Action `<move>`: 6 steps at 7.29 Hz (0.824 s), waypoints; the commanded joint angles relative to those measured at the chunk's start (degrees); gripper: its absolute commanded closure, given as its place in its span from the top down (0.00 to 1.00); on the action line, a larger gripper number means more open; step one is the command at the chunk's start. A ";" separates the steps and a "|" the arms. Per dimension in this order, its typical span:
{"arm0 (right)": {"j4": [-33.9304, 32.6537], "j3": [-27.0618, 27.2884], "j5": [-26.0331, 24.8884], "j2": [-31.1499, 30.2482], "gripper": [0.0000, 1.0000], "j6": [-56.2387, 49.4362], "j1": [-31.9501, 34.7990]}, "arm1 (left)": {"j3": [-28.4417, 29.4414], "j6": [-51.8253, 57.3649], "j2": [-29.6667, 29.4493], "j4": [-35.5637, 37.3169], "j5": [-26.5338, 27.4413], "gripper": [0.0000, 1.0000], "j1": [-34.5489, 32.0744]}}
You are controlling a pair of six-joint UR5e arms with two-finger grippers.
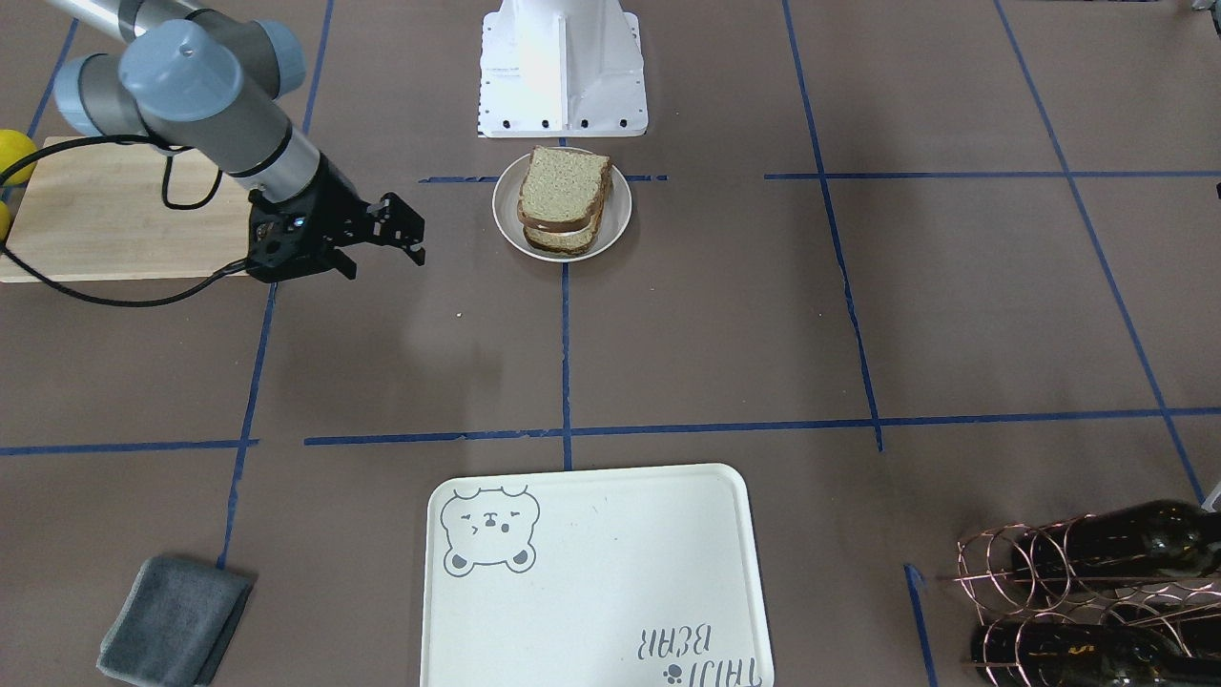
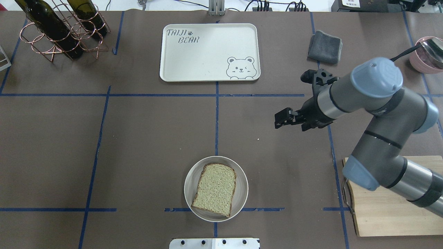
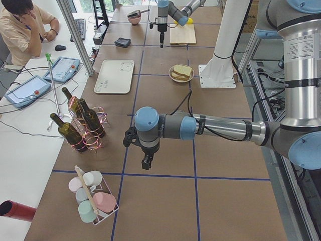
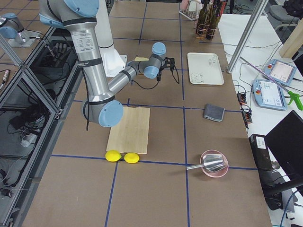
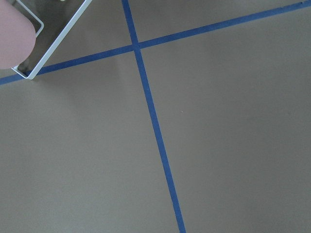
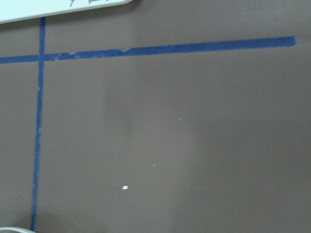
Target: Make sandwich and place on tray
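Although assembly looked finished, the delivery step had not begun. The sandwich [image 1: 563,200] sat stacked in the white bowl [image 1: 618,205] just in front of the robot's base: 2 brown-crusted slices, squarely overlapped, with a thin white layer showing between them in the front-facing view. No yolk could be seen from any camera.

The tray [image 1: 591,572] lay on the far side of the table from the robot, well apart from the bowl, and its surface carried nothing but the printed bear and lettering.

The right gripper [image 1: 382,264] hung above bare table, pointing down, off to the robot's right of the bowl and beside the cutting board [image 1: 114,219]. Its fingers stood apart and held nothing.

The left gripper [image 3: 146,163] appeared only in the left side view, well away from both bowl and tray, so I could not tell whether its fingers were spread or closed.

Judgement: step 1 of 2 (build) was done. Step 2 (carry the sandwich across and set it on the tray) remained whole, with no grasp yet made.
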 commanded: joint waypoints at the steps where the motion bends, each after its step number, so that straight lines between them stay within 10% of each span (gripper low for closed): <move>1: -4.55 -0.42 5.88 -7.36 1.00 -21.95 10.40 | 1.58 0.19 -4.27 -1.99 0.02 1.00 0.04; 6: -24.80 -0.86 10.82 -22.43 1.00 -73.33 39.57 | 5.90 -10.62 -8.24 -25.84 -9.03 1.00 7.47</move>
